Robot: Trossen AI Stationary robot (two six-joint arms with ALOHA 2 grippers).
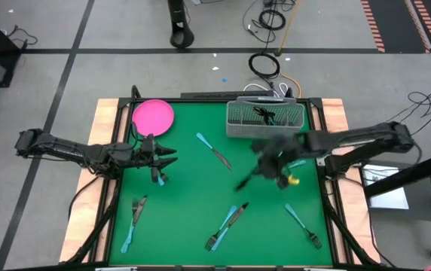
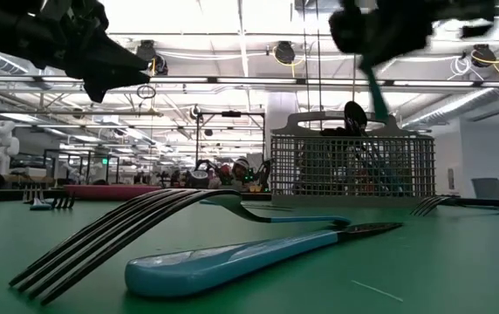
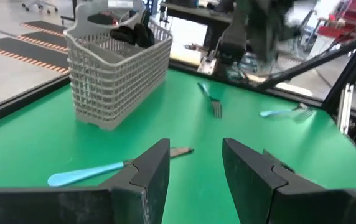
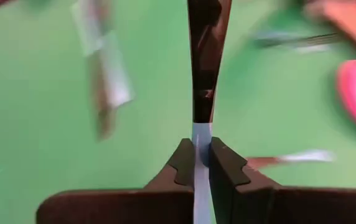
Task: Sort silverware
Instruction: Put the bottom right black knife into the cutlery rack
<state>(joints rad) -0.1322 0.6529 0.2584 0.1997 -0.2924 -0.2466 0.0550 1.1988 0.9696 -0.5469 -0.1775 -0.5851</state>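
No brand, label or writing can be read anywhere on the table. The gray wire basket (image 1: 265, 119) stands at the far edge of the green table (image 1: 193, 181), with dark utensil heads poking out of it. Just in front of the basket, the right gripper (image 4: 201, 163) hangs above the mat, its fingers pressed shut on the light blue handle of one utensil (image 4: 203, 56), whose dark metal end points away from the wrist; whether it is a knife or a spoon cannot be told. The left gripper (image 3: 195, 168) hovers to the left of the basket, beside the pink plate (image 1: 153, 116), its fingers partly apart and holding nothing. The rest of the silverware lies scattered on the mat: a knife (image 1: 214, 150) in front of the basket's left end, and forks (image 1: 223, 226) and other pieces well nearer the front edge.
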